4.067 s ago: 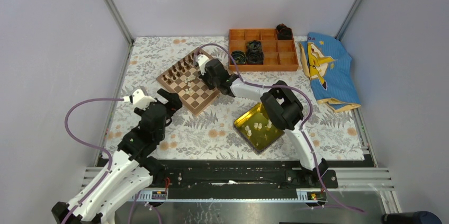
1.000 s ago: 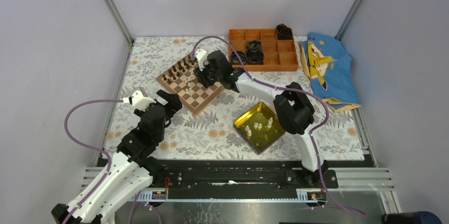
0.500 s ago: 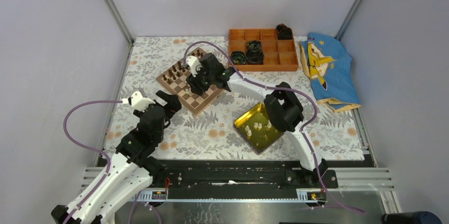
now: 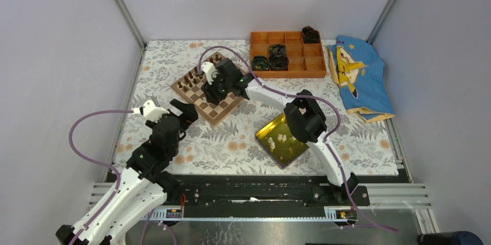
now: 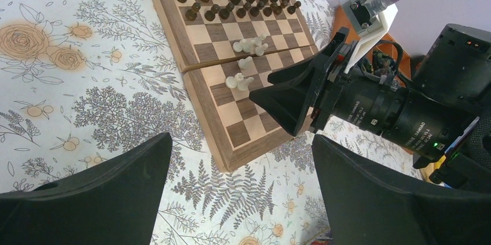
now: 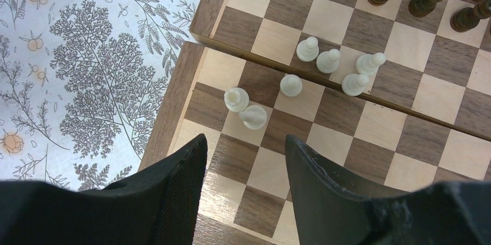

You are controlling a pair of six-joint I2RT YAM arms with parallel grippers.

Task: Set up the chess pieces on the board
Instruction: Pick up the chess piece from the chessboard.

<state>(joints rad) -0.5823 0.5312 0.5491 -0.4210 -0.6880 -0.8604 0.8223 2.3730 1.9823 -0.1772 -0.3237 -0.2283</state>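
The board (image 4: 218, 112) lies at the middle left of the flowered cloth, with dark figures (image 4: 194, 79) lined along its far side. Several cream chess pieces (image 6: 328, 60) stand bunched near the board's fold, and two more (image 6: 235, 99) stand close to its left border. My right gripper (image 6: 244, 146) hovers open just above the near squares with nothing between its fingers; from above it (image 4: 211, 83) covers the board's middle. Open and holding nothing, my left gripper (image 5: 241, 141) hangs over the cloth by the board's near corner (image 5: 231, 161).
A glossy yellow tray (image 4: 268, 127) holding several cream pieces (image 4: 282, 137) sits right of the board, partly under the right arm. An orange compartment box (image 4: 288, 64) with black items and a blue cartoon cloth (image 4: 358, 77) lie at the back right.
My right gripper has moved left across the board and its jaws have widened. The left arm has stayed where it was.
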